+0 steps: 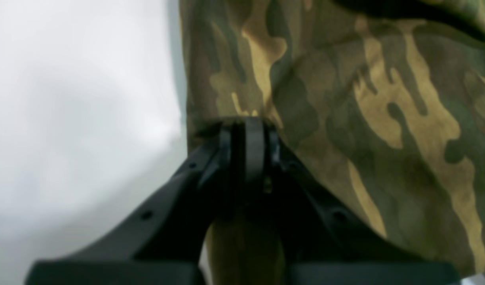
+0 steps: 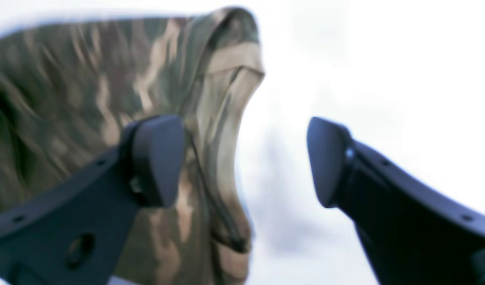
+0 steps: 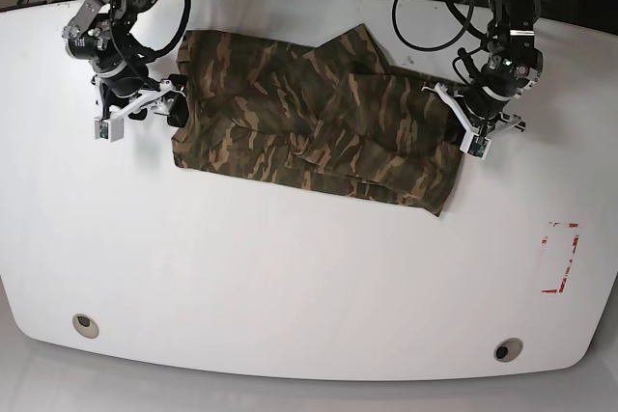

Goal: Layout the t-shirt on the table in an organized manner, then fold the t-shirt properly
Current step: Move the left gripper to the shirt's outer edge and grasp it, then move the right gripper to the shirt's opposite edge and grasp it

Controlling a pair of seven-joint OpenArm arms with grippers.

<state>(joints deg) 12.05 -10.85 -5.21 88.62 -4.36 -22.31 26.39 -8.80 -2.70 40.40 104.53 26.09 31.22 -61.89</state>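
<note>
The camouflage t-shirt (image 3: 309, 123) lies crumpled and partly folded over itself across the far middle of the white table (image 3: 290, 277). On the right of the base view, my left gripper (image 3: 456, 121) sits at the shirt's right edge. In the left wrist view that left gripper (image 1: 248, 126) is shut on the edge of the t-shirt (image 1: 365, 118), with cloth pinched between its fingers. On the left of the base view, my right gripper (image 3: 177, 98) is at the shirt's left edge. In the right wrist view the right gripper (image 2: 244, 162) is open. One finger (image 2: 155, 158) is in front of the t-shirt (image 2: 68, 79) and the other is over bare table (image 2: 385, 59).
A red-marked rectangle (image 3: 560, 258) is on the table at the right. Two round grommet holes (image 3: 85, 323) (image 3: 508, 348) sit near the front edge. Black cables (image 3: 425, 26) hang by the left arm at the back. Bare white tabletop stretches in front of the shirt.
</note>
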